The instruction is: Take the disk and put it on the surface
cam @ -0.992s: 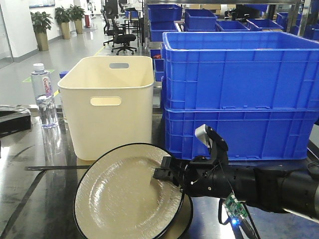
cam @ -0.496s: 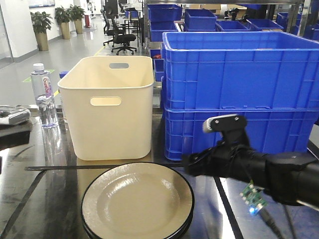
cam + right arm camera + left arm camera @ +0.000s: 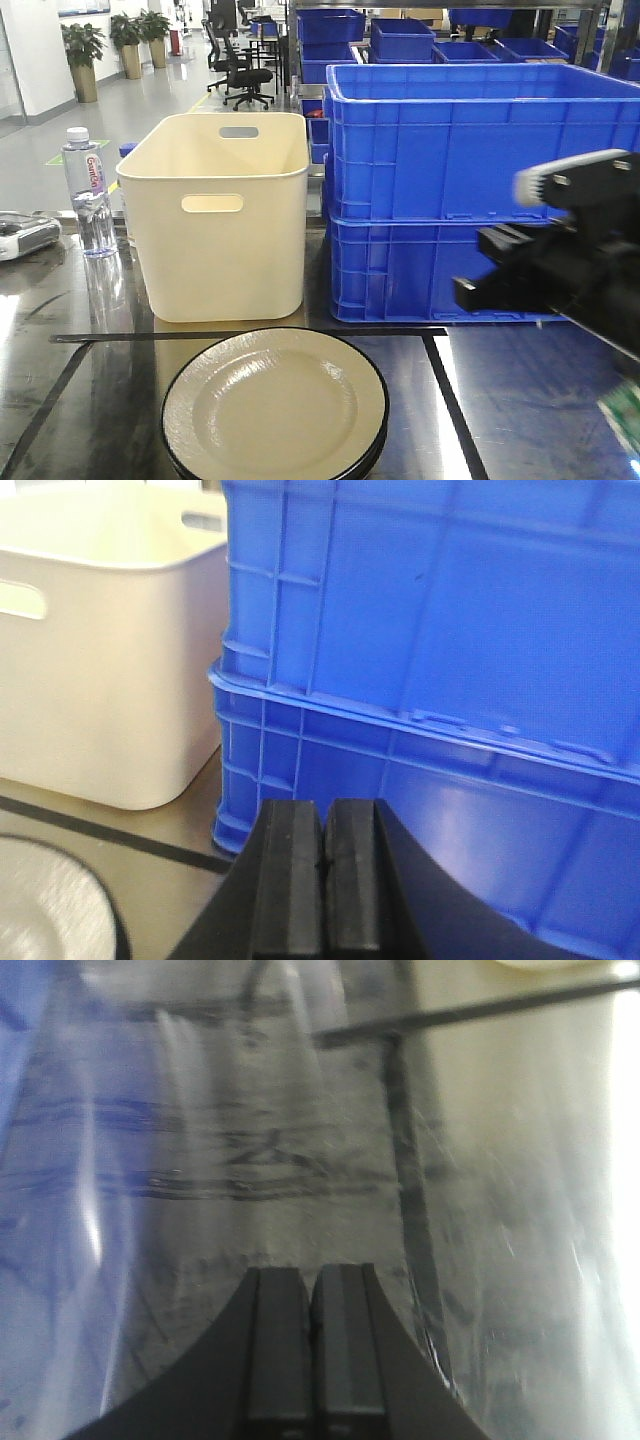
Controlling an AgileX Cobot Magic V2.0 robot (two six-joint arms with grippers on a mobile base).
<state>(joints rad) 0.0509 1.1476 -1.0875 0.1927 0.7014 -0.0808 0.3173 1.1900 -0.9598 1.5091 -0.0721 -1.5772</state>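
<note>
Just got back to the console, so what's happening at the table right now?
The plate lies flat on the dark tabletop, inside the black tape lines, in front of the cream bin, and nothing is holding it. The right gripper is up off the table, facing the blue crates, jaws shut and empty. The left gripper hangs over bare tabletop, also shut on nothing.

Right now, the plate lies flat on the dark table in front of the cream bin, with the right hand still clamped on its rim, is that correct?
Not quite. The plate does lie flat on the table before the cream bin, but the right hand is shut on nothing, facing the blue crates, as the right wrist view shows.
</note>
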